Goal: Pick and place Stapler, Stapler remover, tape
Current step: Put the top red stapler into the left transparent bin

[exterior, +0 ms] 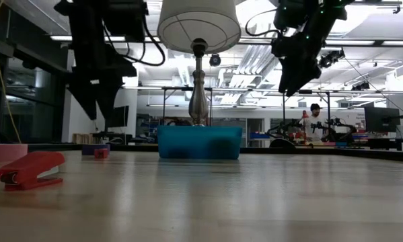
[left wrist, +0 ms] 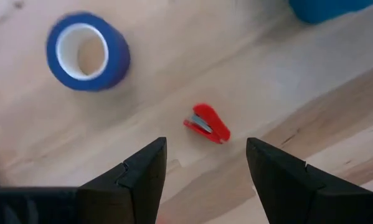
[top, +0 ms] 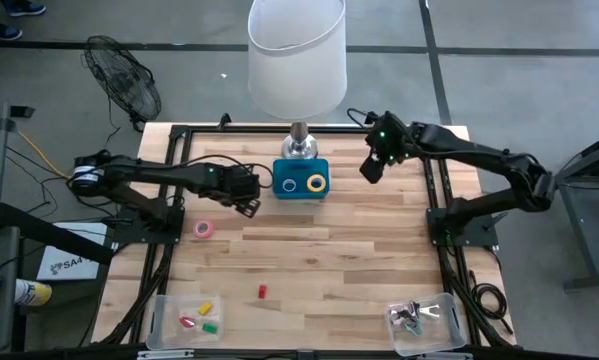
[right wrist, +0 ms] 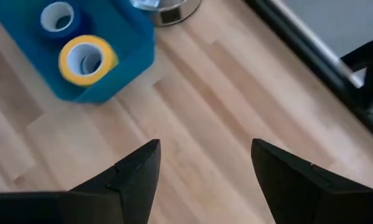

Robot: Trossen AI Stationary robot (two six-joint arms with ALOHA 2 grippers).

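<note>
Left wrist view: red staple remover lay under the spread-fingered left gripper [left wrist: 205, 171].
It sat well apart from the blue tray [top: 301, 180], tilted across the jaw gap; the empty right gripper [right wrist: 202, 168] hovered beside the tray, farther off.

From my station, the lamp shade [top: 297, 55] was cropped at 12 o'clock; items in the clear tray [top: 424, 325] were too small to identify.

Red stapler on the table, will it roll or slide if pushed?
Probably slides, not rolls: the red stapler lies flat on its long base on the smooth wooden table. It looks small, so likely light and apt to spin. Its wedge shape might slip from a pinch.
</note>
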